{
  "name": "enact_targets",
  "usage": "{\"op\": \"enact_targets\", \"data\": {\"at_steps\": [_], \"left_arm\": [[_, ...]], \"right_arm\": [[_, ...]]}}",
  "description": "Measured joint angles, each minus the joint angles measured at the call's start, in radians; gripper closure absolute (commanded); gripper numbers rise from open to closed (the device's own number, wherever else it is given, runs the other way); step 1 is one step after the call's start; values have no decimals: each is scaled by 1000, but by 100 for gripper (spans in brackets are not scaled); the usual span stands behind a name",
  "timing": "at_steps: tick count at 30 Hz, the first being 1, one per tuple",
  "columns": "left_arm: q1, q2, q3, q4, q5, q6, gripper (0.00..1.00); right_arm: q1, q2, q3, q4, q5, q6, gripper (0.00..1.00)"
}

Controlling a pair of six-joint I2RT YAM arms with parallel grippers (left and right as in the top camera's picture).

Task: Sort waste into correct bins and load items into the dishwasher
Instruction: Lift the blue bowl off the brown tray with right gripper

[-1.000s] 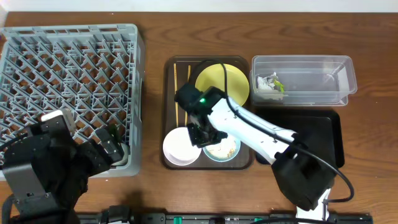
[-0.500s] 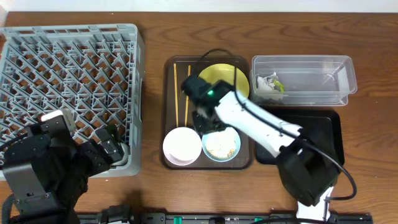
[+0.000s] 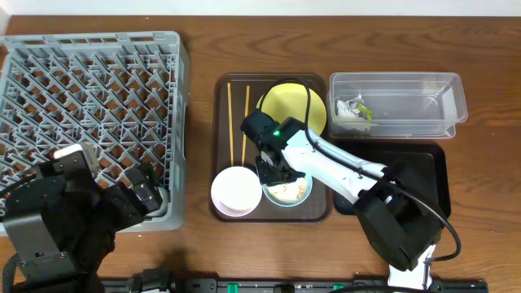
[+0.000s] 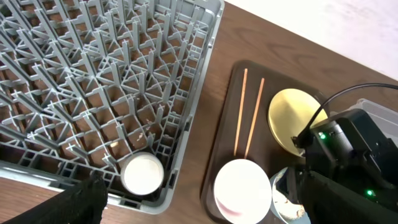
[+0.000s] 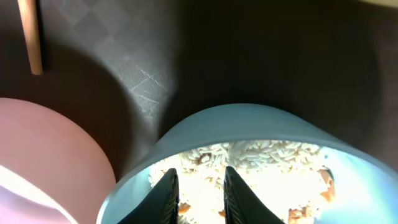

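Right gripper (image 5: 198, 188) sits directly over the light blue bowl (image 3: 290, 194) on the brown tray (image 3: 223, 106), fingertips (image 5: 168, 194) a sliver apart above the rice (image 5: 261, 155) (nothing visibly pinched). Left gripper (image 3: 142, 191) is wide open, well off by the rack (image 3: 89, 89).

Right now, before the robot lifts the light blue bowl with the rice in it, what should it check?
1. Whitish rice crumbs inside the light blue bowl: ok.
2. Right gripper over that bowl: ok.
3. Fingers gripping the rim: not ok, both over the rice, nothing between.
4. White-pinkish bowl apart from it: cannot tell, very close.
5. Shallow black rectangular tray next to the brown serving tray: ok.
6. Left gripper away, by the large grey plastic rack: ok.
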Motion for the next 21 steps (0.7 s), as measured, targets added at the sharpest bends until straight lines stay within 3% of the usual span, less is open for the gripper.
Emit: {"op": "enact_targets", "data": {"at_steps": [11, 21], "left_arm": [[0, 0, 0, 0, 0, 0, 1], [0, 0, 0, 0, 0, 0, 1]], "right_arm": [[-26, 0, 0, -155, 152, 0, 74], [-91, -11, 0, -193, 270, -16, 71]]}}
